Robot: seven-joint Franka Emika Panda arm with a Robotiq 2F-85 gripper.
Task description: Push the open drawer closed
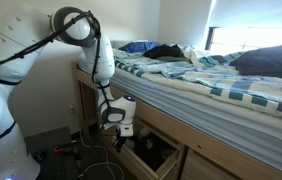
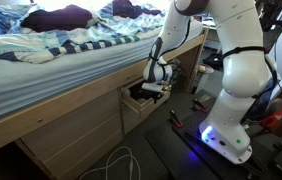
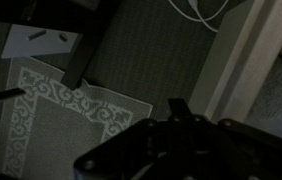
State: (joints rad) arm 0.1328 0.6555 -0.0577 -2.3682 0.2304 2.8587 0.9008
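Note:
The drawer [image 1: 139, 160] is a light-tan wooden box pulled out from under the bed, its dark inside showing. It also shows in an exterior view [image 2: 141, 110], with a plain flat front. My gripper [image 1: 121, 130] hangs at the drawer's outer end, just above its front edge, also seen in an exterior view [image 2: 151, 88]. Whether it touches the wood is not clear. In the wrist view the gripper [image 3: 176, 108] is a dark mass with one narrow tip in the middle, so the fingers look shut and hold nothing.
The bed [image 1: 211, 75] with striped bedding lies above the drawer. Matching flat wooden panels [image 2: 71, 135] run along the bed base. Cables [image 2: 121, 160] lie on the floor. The white robot base [image 2: 231, 120] stands close by. A patterned rug [image 3: 61, 110] lies below the wrist.

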